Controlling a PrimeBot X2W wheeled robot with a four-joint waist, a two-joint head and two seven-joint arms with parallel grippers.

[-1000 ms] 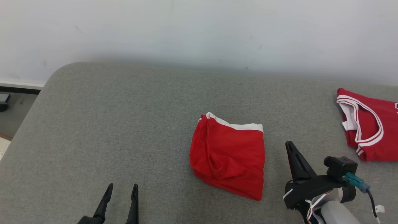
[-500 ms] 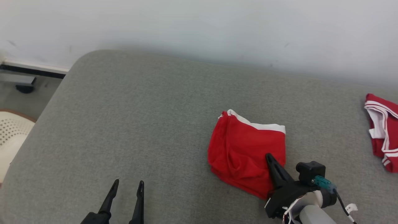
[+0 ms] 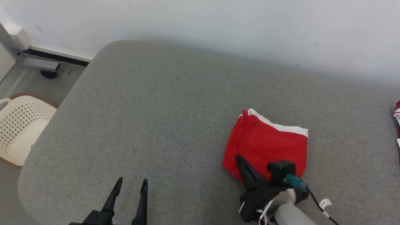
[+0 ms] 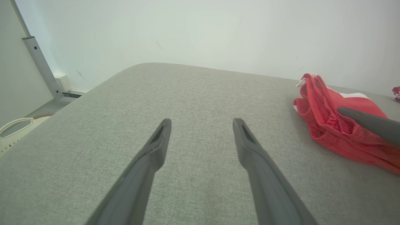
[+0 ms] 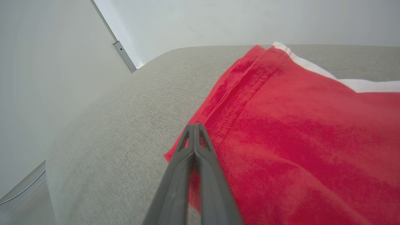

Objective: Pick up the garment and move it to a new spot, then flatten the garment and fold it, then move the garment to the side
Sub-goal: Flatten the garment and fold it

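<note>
Grey upholstered surface [image 3: 156, 109] against a pale wall [image 3: 218, 25].

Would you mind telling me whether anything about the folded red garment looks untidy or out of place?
Slightly: the red garment is folded, but its left edge is bunched into uneven ridges rather than lying flat, clearest in the left wrist view. The shut right gripper lies over that edge. Nothing looks torn or spilled.

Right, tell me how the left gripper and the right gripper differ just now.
The left gripper is open, jaws apart; the right gripper is shut, jaws pressed together. The left gripper is over bare grey cushion, clear of the folded red garment; the right gripper points across that garment's near corner. Both have long dark fingers, and neither holds anything.
</note>
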